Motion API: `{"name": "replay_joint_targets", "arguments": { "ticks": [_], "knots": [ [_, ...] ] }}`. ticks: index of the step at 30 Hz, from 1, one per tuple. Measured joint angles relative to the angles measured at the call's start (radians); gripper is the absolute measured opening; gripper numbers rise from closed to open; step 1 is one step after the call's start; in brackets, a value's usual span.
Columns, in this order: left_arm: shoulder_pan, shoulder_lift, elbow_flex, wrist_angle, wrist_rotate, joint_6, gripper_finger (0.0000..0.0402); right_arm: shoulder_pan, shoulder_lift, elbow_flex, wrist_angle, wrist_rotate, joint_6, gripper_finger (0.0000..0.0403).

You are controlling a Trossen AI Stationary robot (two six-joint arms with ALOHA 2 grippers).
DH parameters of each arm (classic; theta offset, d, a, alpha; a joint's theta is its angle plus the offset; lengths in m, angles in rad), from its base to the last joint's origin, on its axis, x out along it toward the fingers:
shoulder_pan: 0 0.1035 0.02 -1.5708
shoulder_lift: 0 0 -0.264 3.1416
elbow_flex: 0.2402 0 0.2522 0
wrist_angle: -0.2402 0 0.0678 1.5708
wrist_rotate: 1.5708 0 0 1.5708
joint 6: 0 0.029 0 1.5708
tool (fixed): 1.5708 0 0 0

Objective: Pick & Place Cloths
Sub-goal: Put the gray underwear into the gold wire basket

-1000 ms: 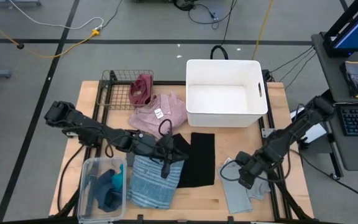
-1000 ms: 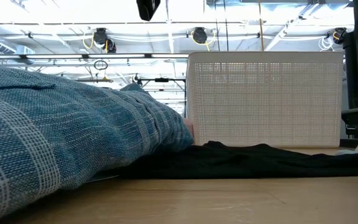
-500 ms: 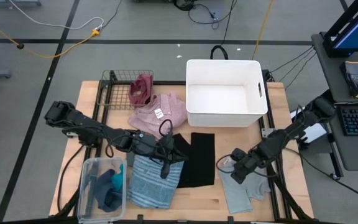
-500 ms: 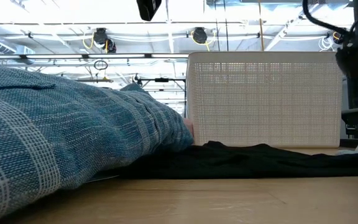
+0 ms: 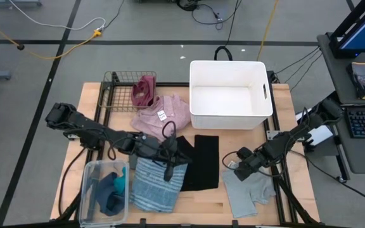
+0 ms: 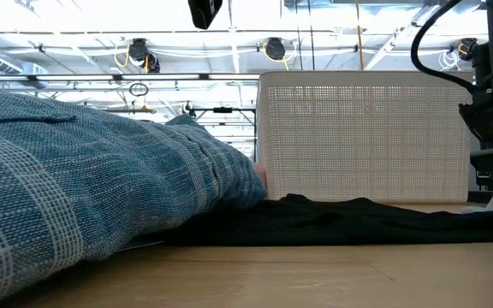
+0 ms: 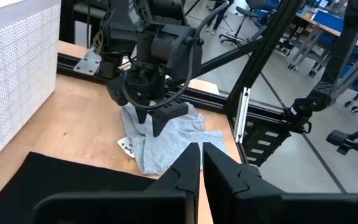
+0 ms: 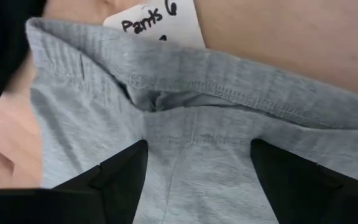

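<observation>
From above, my right gripper [image 5: 235, 166] sits at the far left edge of the soft grey cloth [image 5: 249, 193] on the wooden counter [image 5: 204, 201], near right. Level view adds little: the blue striped and black cloths, the white perforated plastic bin [image 6: 365, 137] behind. Left wrist: my left gripper [image 7: 202, 163] is closed, empty. Right wrist: fingers spread wide astride the waistband; I might pinch only the paper tag [image 8: 157, 23], or one layer, and it slips.

The right arm reaches in from three o'clock, its right gripper [image 5: 234, 166] low, fingers [image 8: 120, 177] spread wide apart; the left arm stretches from nine o'clock toward centre, its left gripper [image 5: 168, 172] pressed closed
</observation>
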Motion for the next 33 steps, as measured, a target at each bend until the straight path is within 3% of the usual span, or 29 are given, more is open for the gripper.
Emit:
{"name": "replay_joint_targets", "arguments": {
  "ticks": [7, 20, 26, 33],
  "knots": [
    [0.02, 0.0, 0.0, 0.0, 0.0, 0.0, 0.0003, 0.0, 0.0, -0.014, -0.003, 0.009, 0.019, 0.0195],
    [0.031, 0.0, 0.0, 0.0, 0.0, 0.0, 0.0013, 0.001, -0.004, -0.015, 0.064, 0.027, 0.006, 0.0018],
    [0.031, 0.0, 0.0, 0.0, 0.0, 0.0, 0.0003, 0.001, -0.06, -0.02, 0.184, 0.083, -0.013, 0.0005],
    [0.031, 0.0, 0.0, -0.003, 0.032, -0.021, 0.0024, 0.001, -0.168, -0.021, 0.276, 0.203, -0.045, 0.0001]
  ]
}}
